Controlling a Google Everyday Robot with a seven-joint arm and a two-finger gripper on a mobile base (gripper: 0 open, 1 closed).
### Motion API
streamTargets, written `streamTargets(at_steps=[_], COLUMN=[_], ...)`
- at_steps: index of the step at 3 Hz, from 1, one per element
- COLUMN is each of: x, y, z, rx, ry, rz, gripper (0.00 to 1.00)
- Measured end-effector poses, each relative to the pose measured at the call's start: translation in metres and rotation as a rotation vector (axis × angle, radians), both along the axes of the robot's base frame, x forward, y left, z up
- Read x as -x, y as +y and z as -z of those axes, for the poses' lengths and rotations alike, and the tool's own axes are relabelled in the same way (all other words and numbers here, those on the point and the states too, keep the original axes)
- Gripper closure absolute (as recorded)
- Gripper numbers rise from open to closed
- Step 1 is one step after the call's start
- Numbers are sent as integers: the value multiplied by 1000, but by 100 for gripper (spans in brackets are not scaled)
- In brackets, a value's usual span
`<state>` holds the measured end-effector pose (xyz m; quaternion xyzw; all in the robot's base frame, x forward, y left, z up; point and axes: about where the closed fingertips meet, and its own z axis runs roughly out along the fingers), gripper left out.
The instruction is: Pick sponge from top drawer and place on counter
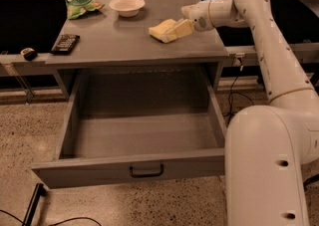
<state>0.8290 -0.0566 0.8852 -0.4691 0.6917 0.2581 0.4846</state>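
Note:
The pale yellow sponge (160, 30) lies on the grey counter (114, 41), right of its middle. My gripper (182, 19) is just right of the sponge, low over the counter. Its yellowish fingers (180, 28) are spread apart, and the lower one touches the sponge's right end. Nothing sits between the fingers. The top drawer (84, 170) is pulled fully out below the counter. Its black bar handle (146, 171) faces me and the inside looks empty.
A green snack bag (79, 0) and a white bowl (127, 5) stand at the counter's back. A black remote (65, 44) lies at its left edge. A small dark object (29, 53) sits on the ledge to the left. My white arm and base (269, 170) fill the right side.

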Motion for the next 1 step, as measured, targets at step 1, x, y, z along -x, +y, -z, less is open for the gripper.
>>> streamTargets(at_steps=[1], x=[3], y=[6], z=[4], rx=[8], ry=[14], rz=[-18], gripper=[0])
